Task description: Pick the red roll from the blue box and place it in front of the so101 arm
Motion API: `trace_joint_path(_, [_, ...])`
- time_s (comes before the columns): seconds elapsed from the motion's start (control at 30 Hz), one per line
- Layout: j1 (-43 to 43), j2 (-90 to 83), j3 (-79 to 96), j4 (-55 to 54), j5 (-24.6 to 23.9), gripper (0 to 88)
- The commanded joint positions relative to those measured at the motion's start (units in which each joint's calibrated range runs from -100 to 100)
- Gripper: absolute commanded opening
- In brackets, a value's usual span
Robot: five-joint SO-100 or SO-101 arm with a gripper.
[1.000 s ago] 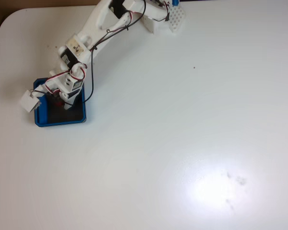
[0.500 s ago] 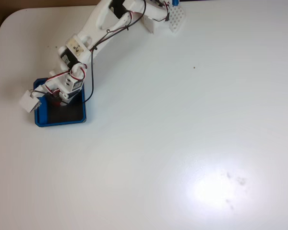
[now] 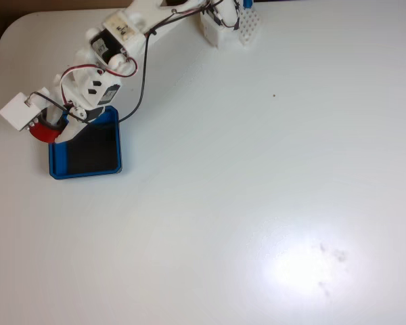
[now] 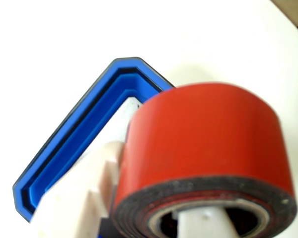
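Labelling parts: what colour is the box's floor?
Black, inside the blue box; clearest in the fixed view.

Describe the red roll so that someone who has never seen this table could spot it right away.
Start at the white table and find the blue box near its left edge in the fixed view. At the box's upper left corner, the white arm's end effector holds the red roll. It is the one red ring there, with a dark inner edge.

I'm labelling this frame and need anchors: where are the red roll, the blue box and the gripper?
red roll (image 4: 208,134): wrist view, on its red outer face.
blue box (image 3: 84,174): fixed view, on its lower rim.
gripper (image 3: 51,125): fixed view, where the jaws hold the roll.
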Motion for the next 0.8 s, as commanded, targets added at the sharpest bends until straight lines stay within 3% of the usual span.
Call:
trace_joint_path(0.0, [-2.0,-8.5,1.4,3.8,0.5,1.0])
trace_joint_path(0.3, [-17.6,-30.7,14.1,31.0,0.3,1.0])
trace_joint_path(0.57, [-36.4,-51.6,42.6,32.4,0.4,1.0])
trace_joint_path(0.77, [-50.9,-54.5,59.5,32.3,0.3,1.0])
